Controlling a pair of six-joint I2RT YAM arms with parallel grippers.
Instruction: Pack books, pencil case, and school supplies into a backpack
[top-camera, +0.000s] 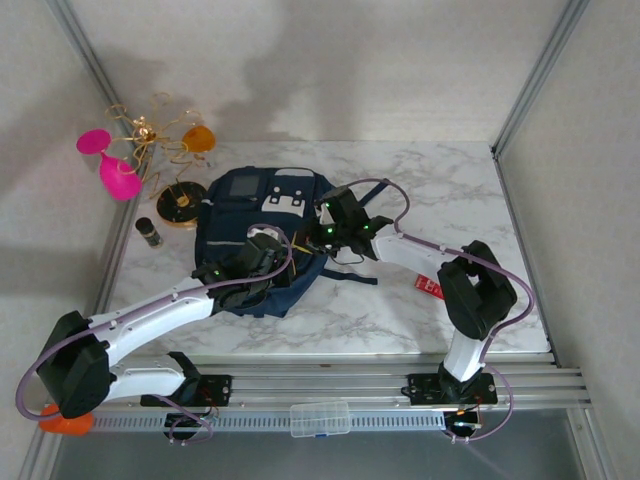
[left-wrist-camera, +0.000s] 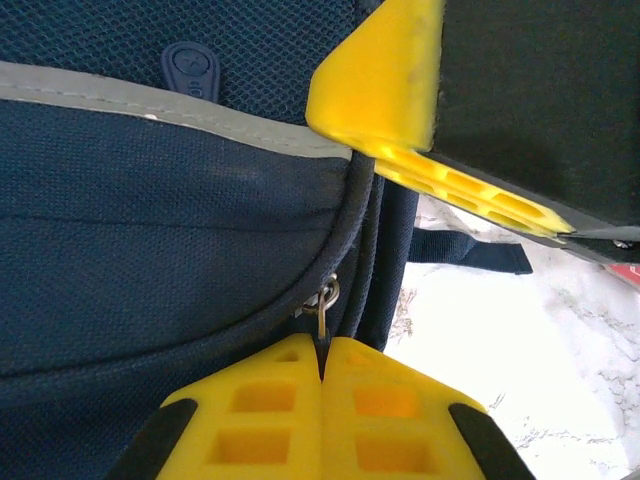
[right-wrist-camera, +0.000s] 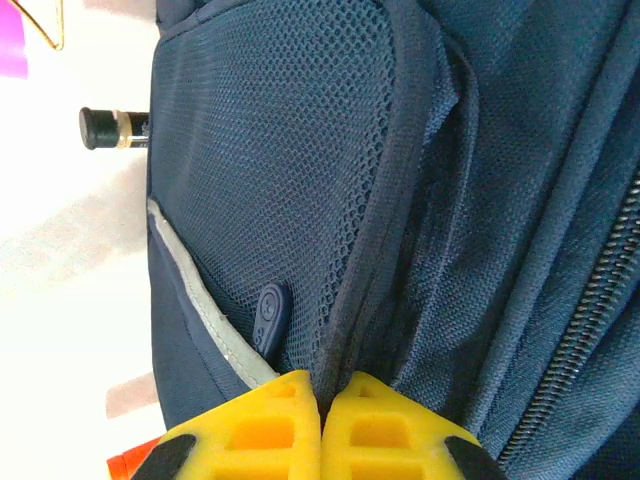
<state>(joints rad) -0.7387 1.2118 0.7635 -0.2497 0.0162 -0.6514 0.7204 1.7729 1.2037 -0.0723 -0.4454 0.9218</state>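
The left tool has its yellow fingers pressed together on the small metal zipper pull. The pull hangs where a curved seam of the backpack runs down to its side. That looks like a grip for drawing the zip along.

The right tool is also closed. It pinches a ridge of piped fabric beside the mesh pocket, most likely to brace the soft bag so it does not slide while the zip is worked. In the overhead view the two tools sit close together on the bag, the right one nearer the far edge of the bench.

The backpack lies flat around the middle of the bench, a little toward the left edge, with its straps trailing toward the right.

The red packet lies toward the right edge and is partly covered by the right arm, so its print cannot be read. A small dark bottle stands just off the bag's left side. A clear plastic box rests on the rail at the near edge.

From these angles I cannot tell which compartment this zip serves, or whether the books and pencil case are already inside. The fabric hides the interior, and both wrist views crop the bag tightly.
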